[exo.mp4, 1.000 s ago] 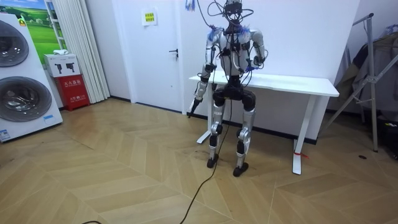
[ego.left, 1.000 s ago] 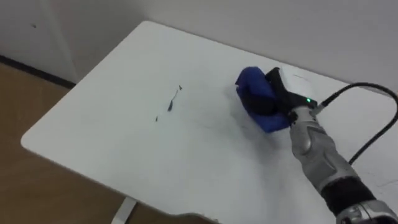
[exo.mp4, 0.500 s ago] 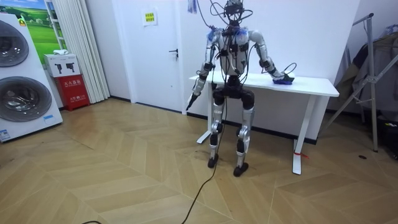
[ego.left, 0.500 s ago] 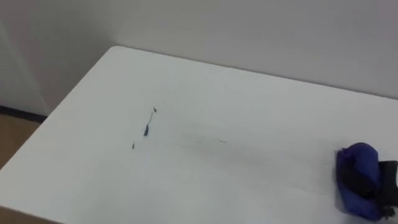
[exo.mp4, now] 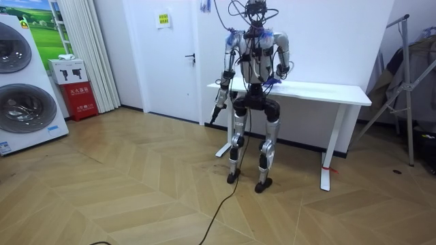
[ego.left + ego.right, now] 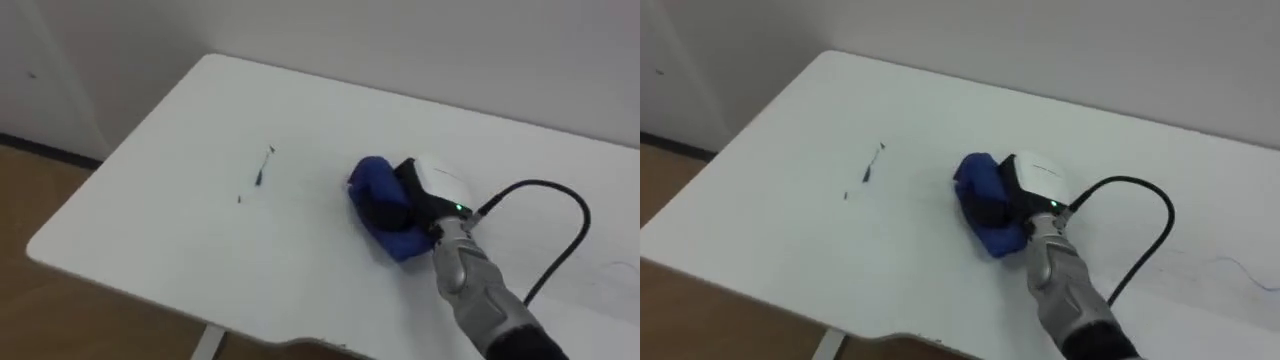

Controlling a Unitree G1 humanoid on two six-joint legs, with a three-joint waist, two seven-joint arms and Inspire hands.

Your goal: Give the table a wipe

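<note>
On the white table (image 6: 190,250), right hand (image 6: 428,192) clutches blue cloth (image 6: 372,183), dark marks (image 6: 260,176) near its left.

Bare table (image 6: 170,230) from 7 to 11 o'clock of the blue cloth (image 6: 380,200), crossed only by small dark marks (image 6: 262,174); wall (image 6: 400,40) just past the far edge at 12.

Premises: a domestic-style test room. Evidence in the room view: stacked washing machines (image 5: 24,109) well left of the white table (image 5: 334,91), a door (image 5: 170,54) just left of it, a herringbone wood floor (image 5: 136,190) beneath it, and a metal stand (image 5: 407,88) to its right.
</note>
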